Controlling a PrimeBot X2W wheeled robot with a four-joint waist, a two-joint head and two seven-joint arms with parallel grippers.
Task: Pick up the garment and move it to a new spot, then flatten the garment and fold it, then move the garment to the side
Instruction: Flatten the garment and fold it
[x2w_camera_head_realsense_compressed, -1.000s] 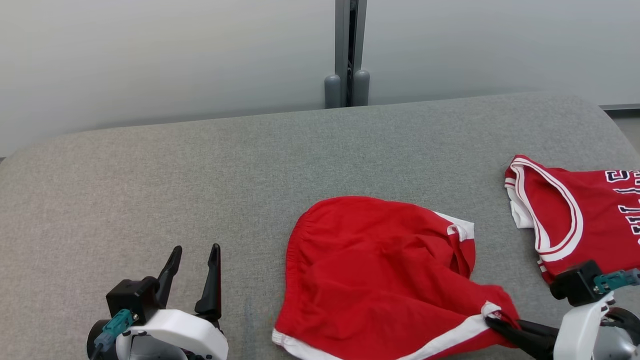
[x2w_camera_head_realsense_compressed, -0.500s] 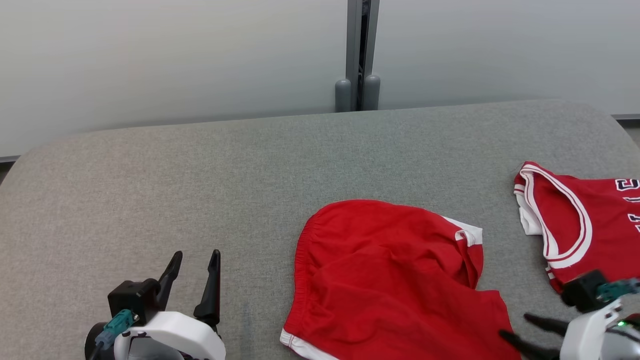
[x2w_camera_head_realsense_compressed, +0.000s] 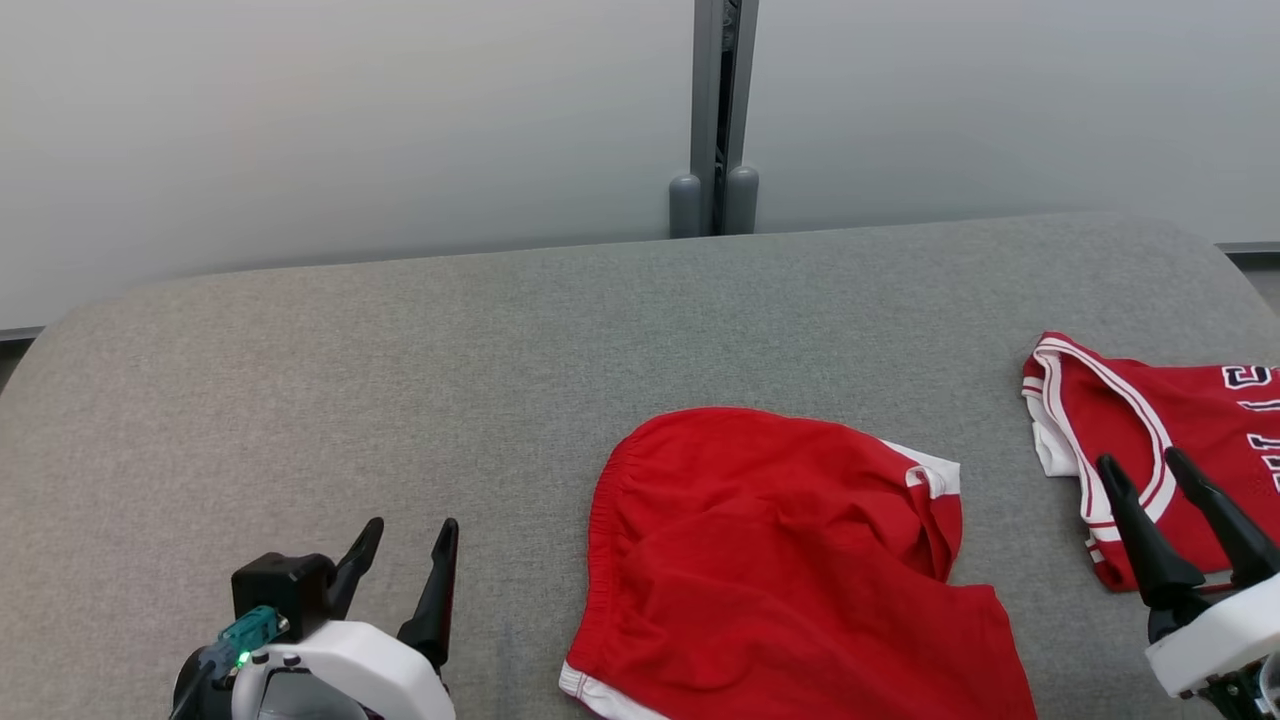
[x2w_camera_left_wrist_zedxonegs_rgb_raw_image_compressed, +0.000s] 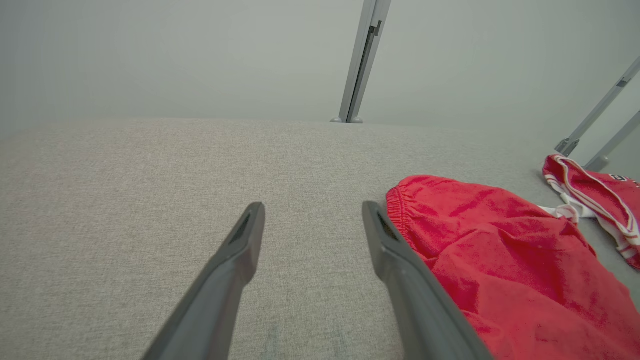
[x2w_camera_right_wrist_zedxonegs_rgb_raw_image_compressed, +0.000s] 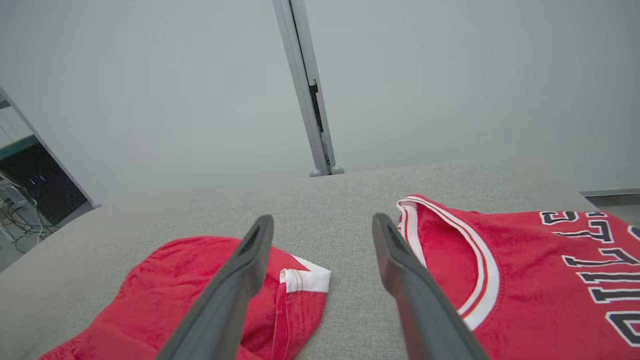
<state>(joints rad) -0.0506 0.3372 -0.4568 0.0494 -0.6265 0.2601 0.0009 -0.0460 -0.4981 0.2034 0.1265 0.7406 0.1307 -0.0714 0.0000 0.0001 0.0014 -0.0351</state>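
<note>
The red shorts (x2w_camera_head_realsense_compressed: 790, 560) lie in the lower middle of the head picture, on the grey table (x2w_camera_head_realsense_compressed: 400, 350). They are bunched up, with folds and one leg tucked over. They look soft, thin and light. They will flop and sag when lifted, and they will not break. A pinch in the middle would only pull up a lump. I think the best places to grab are the edges: the stretchy waistband (x2w_camera_head_realsense_compressed: 603, 500) on the left side, and the leg hem with the white strip (x2w_camera_head_realsense_compressed: 935, 472) on the right. With one gripper on each end the cloth could be pulled flat.

The left gripper (x2w_camera_head_realsense_compressed: 412, 527) is at the lower left of the head picture. Its jaws are wide apart, with nothing between them. It is just beside the shorts and does not touch them.

The right gripper (x2w_camera_head_realsense_compressed: 1140, 460) is at the lower right. Its jaws are wide apart too and hold nothing. In the head picture it sits in front of a red jersey (x2w_camera_head_realsense_compressed: 1190, 420), but I cannot tell if it touches it.
</note>
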